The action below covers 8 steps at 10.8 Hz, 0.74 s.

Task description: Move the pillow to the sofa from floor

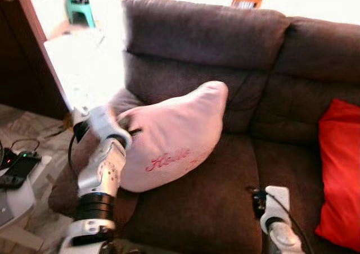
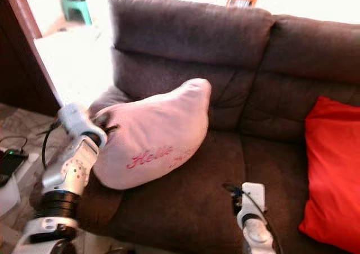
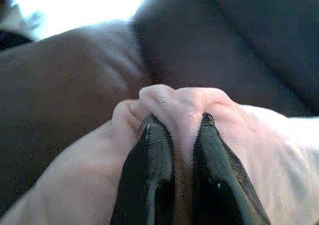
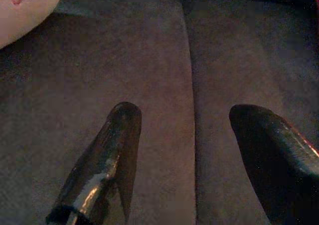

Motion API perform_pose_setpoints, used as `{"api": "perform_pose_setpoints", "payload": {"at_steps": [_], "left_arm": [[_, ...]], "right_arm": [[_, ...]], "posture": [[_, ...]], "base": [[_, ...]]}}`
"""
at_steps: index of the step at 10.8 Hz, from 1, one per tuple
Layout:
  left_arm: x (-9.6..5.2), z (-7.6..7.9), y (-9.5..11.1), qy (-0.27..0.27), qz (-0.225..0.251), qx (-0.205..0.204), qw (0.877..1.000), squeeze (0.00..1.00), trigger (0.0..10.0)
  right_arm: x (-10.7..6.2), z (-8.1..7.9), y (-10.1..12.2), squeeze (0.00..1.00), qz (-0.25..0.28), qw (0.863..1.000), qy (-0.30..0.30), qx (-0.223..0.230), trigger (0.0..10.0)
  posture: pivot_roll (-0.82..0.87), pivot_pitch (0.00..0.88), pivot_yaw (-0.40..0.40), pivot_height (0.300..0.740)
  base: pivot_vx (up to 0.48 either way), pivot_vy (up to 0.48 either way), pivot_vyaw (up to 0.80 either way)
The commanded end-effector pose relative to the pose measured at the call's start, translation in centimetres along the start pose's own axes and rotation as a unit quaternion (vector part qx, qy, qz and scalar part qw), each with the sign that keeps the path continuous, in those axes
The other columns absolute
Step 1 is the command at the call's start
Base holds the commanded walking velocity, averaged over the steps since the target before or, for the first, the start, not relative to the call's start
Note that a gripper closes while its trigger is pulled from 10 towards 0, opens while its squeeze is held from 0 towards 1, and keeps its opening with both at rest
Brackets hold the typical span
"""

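Pillow: the pink pillow rests on the sofa seat, at 9 o'clock from the red cushion.
Left gripper: pinching a fold of the pillow's corner tight.
Right gripper: fingers spread apart, nothing in them, over the seat.
Do it well: let go gently, then pull straight back toward 6 o'clock so the pillow stays put.

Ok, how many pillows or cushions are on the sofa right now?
2. The pink pillow is over the left seat, pinched by the left gripper; the red cushion leans at the sofa's right end.

Blown-out backlight (slightly blurred views)
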<state>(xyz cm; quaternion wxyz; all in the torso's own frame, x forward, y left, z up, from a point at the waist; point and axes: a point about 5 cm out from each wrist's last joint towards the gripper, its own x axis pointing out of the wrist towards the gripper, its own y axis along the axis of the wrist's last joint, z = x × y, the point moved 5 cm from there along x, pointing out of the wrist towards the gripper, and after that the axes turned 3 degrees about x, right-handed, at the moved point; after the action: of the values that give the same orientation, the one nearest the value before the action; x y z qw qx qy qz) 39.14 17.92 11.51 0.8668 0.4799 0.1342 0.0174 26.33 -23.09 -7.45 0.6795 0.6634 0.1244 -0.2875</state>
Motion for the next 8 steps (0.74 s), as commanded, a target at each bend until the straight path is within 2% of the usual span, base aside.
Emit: {"api": "perform_pose_setpoints", "payload": {"at_steps": [1,4,5,6,7,8], "left_arm": [[-0.1,-2.6,-1.1,0.082,-0.013,-0.05,0.995,0.0,10.0],[-1.6,-5.3,-0.1,0.149,0.027,-0.124,0.981,0.0,10.0],[-2.1,-6.4,-0.1,0.157,0.026,-0.134,0.978,0.0,10.0],[-3.0,-8.2,0.3,0.179,0.045,-0.168,0.968,0.0,10.0],[-3.4,-9.3,0.1,0.185,0.045,-0.187,0.964,0.0,10.0],[-3.0,-8.3,-0.4,0.103,0.022,-0.125,0.987,0.0,10.0]], "right_arm": [[0.1,-0.1,0.7,0.0,0.015,1.0,0.0,0.001,10.0],[0.2,-1.1,1.2,0.0,0.025,1.0,0.013,0.005,10.0],[0.1,-1.2,1.1,0.0,0.024,1.0,0.013,0.006,10.0],[0.0,-1.2,1.0,0.0,0.024,1.0,0.014,0.008,10.0],[0.0,-1.4,1.0,0.0,0.025,0.999,0.017,0.01,10.0],[-0.1,-1.5,0.9,0.0,0.026,0.999,0.021,0.014,10.0]], "posture": [[0.07,0.021,-0.078,0.74],[0.08,0.034,-0.079,0.74],[0.09,0.035,-0.079,0.74],[0.09,0.036,-0.078,0.74],[0.09,0.039,-0.081,0.74],[0.09,0.039,-0.08,0.74]], "base": [[0.0,0.0,0.0],[0.0,0.0,0.0],[0.0,0.0,0.0],[0.0,0.0,0.0],[0.0,0.0,0.0],[0.0,0.0,0.0]]}}
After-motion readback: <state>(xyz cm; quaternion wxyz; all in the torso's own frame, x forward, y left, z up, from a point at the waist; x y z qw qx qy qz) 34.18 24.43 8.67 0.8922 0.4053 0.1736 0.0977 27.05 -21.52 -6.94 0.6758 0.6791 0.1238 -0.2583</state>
